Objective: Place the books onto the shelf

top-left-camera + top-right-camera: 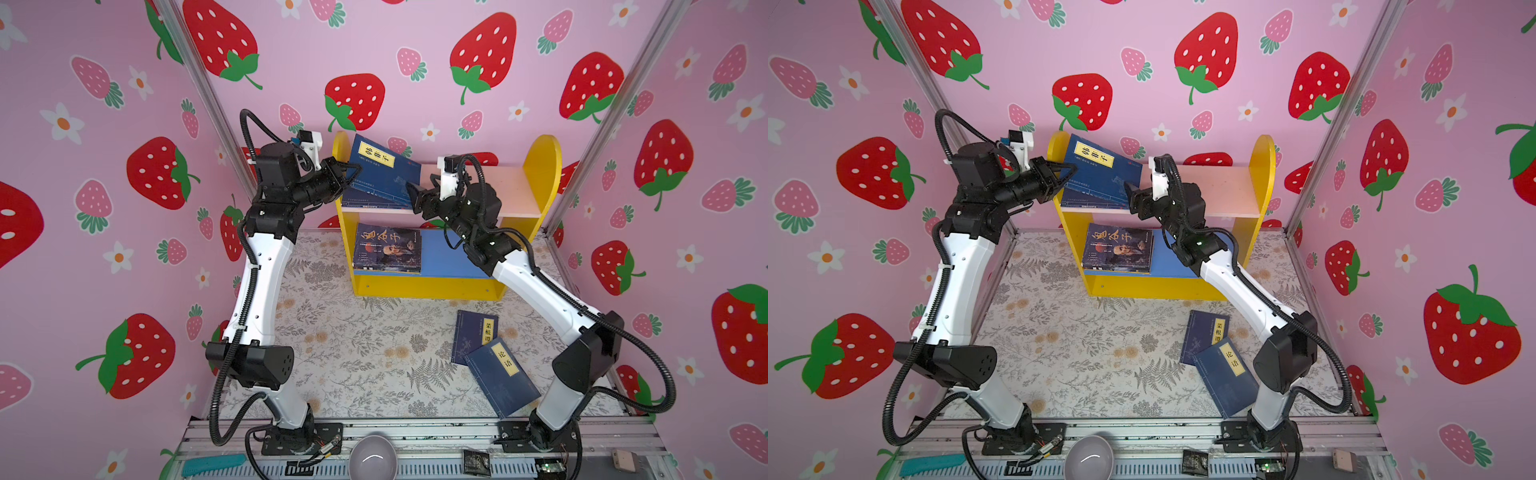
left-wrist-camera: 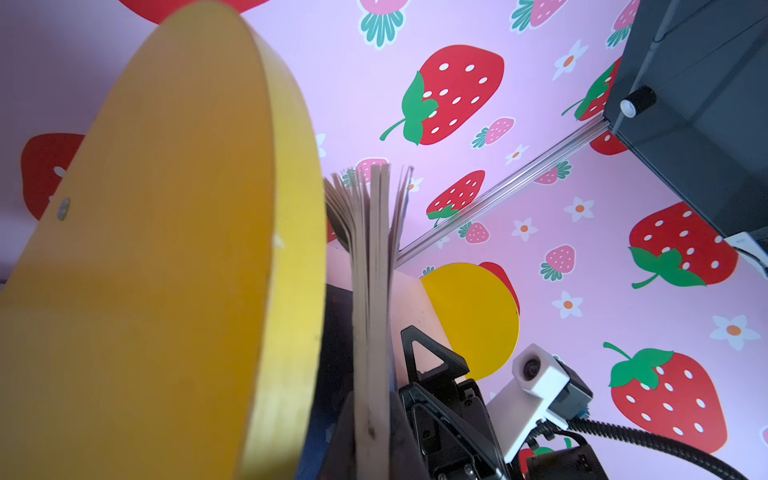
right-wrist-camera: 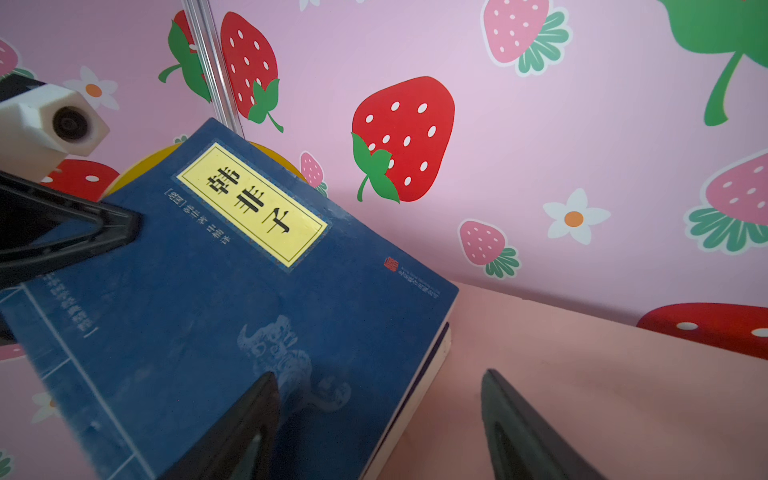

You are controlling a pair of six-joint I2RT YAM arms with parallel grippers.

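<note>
My left hand (image 1: 352,175) clamps the tilted navy book (image 1: 384,172) on the upper pink board (image 1: 511,187) of the shelf (image 1: 542,166), beside a yellow side panel (image 1: 340,145). My right hand (image 1: 422,188) stands open near the book's other edge.

I read: 韩非子, tilted navy book (image 3: 249,316); 鬼谷子, portrait book (image 1: 388,249); 菜根谭, rear loose book (image 1: 469,336); 论语, front loose book (image 1: 503,380).

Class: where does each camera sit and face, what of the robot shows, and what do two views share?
Top view: above arm bases, facing down toward shelf; both arms.
Top view: alongside, same shelf and arms.
Left wrist: on left arm, facing along book's page edge; right fingers.
Right wrist: on right arm, facing its cover; right fingers.
Shared: the book.
</note>
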